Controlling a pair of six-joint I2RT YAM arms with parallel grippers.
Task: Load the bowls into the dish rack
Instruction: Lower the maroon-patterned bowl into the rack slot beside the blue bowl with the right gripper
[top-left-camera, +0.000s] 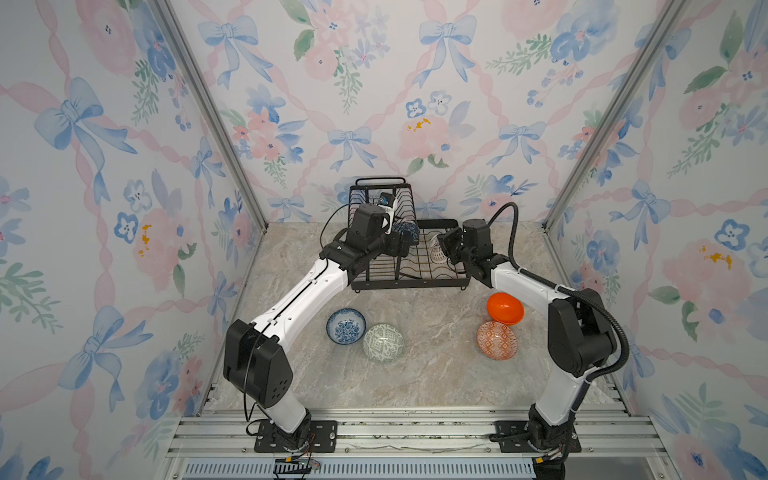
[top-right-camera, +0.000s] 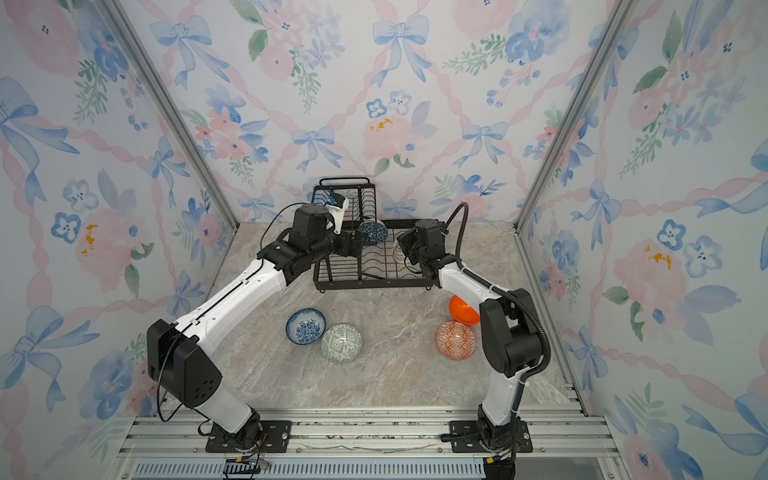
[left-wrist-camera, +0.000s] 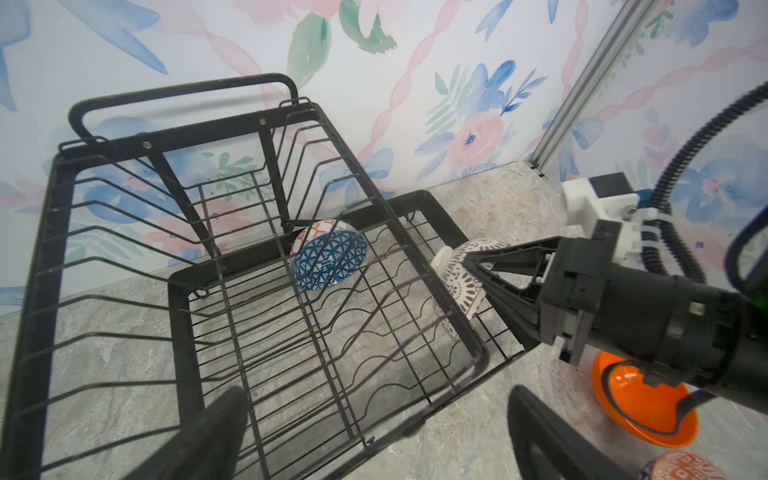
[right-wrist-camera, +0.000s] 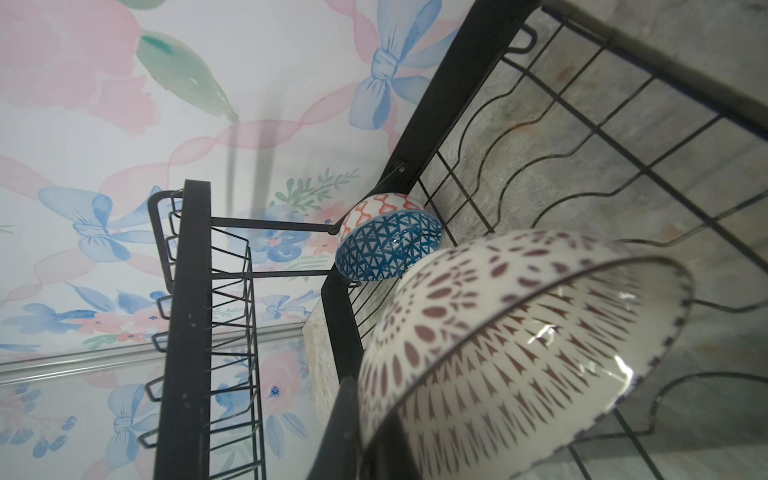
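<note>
Right gripper is clamped on the brown bowl at its rim, just over the rack — glazed, stiff, breakable, probably slick, so a rim pinch suits. Left gripper hangs wide open, empty, above the rack.

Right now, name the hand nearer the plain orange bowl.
Right. Right hand: at the dish rack's right edge, beyond the plain orange bowl. Left hand: farther off, over the rack's middle.
</note>
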